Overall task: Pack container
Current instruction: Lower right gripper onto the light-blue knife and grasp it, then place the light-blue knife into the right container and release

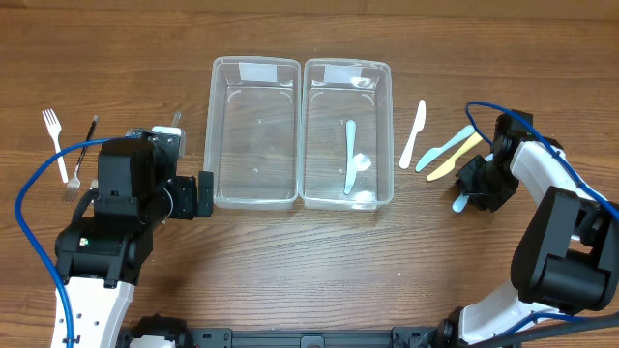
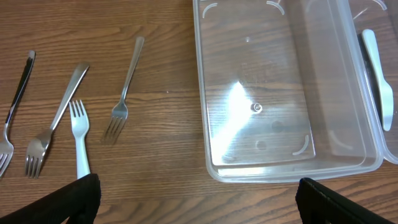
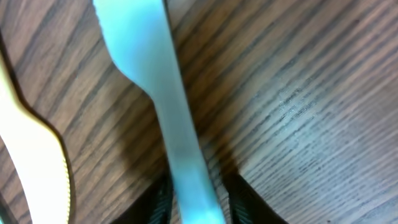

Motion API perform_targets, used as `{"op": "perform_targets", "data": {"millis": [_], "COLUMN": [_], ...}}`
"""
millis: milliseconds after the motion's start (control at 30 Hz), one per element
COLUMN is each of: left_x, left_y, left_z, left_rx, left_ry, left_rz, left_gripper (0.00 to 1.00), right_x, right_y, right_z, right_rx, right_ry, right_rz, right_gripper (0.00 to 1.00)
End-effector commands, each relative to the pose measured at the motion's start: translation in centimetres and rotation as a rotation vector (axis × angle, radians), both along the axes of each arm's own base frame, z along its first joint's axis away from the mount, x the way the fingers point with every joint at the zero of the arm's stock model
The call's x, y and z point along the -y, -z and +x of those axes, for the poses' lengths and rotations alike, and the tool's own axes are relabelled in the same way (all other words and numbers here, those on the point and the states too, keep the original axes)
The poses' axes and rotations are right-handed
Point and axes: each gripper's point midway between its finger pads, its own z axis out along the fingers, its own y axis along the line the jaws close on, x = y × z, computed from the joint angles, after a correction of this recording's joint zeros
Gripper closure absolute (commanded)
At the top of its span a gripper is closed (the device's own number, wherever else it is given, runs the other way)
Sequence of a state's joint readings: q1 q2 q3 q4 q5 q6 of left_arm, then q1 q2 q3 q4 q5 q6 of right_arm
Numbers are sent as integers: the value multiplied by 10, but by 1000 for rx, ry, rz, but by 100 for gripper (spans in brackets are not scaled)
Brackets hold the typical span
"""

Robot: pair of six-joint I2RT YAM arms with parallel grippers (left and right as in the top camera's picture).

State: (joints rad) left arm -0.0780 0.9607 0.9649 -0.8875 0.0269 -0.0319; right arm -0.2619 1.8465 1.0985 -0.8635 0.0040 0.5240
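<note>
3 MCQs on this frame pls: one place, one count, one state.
1. The light blue knife already packed lies in:
A) the left container
B) the right container
C) neither

2. How many forks show in the left wrist view?
A) two
B) six
C) four

3. The left container is:
A) empty
B) holding forks
C) lidded

Key:
1 B: overhead, the knife lies inside the right-hand one of the two containers.
2 C: four lie on the wood beside the left container.
3 A: only its bare clear bottom shows, and there is no lid on it.
</note>
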Motion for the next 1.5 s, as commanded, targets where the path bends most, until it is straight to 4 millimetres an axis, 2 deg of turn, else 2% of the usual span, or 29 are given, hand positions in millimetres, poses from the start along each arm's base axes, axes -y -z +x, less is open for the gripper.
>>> {"op": "perform_targets", "data": {"millis": [0, 367, 567, 767, 933, 1033, 1133, 1167, 1200, 1267, 1333, 1367, 1467], "left_x": [1, 1, 1, 1, 1, 1, 1, 1, 1, 1, 1, 1, 1], "left_y": [-12, -12, -12, -12, -12, -12, -12, -12, -12, -12, -12, -12, -12], "left_z": [4, 4, 4, 4, 4, 4, 4, 4, 4, 4, 4, 4, 4], "left_rx": [28, 28, 28, 29, 29, 29, 29, 29, 29, 29, 29, 29, 29], "left_ry": [-12, -12, -11, -12, -12, -12, -11, -12, -12, -12, -12, -12, -12], "left_rz": [-22, -22, -22, -22, -22, -21, -22, -22, -22, -22, -22, -22, -22], "left_gripper": [0, 0, 0, 0, 0, 0, 0, 0, 0, 0, 0, 0, 0], "right_x": [-2, -2, -1, 0, 3, 2, -6, -15, -22, -51, -80, -102, -157], "right_y": [3, 3, 3, 2, -11, -34, -79, -101, -115, -155, -186, -201, -218], "right_z": [-6, -5, -2, 4, 16, 31, 52, 63, 69, 86, 96, 101, 107], "right_rx": [-14, -9, 3, 25, 59, 102, 169, 215, 241, 329, 396, 434, 509], "right_ry": [1, 1, 1, 1, -15, -73, -140, -189, -220, -322, -395, -446, -568], "right_rz": [10, 9, 6, -1, -10, -25, -86, -103, -111, -125, -132, -127, -105], "right_gripper": [73, 80, 90, 96, 96, 96, 96, 96, 96, 96, 96, 96, 96]}}
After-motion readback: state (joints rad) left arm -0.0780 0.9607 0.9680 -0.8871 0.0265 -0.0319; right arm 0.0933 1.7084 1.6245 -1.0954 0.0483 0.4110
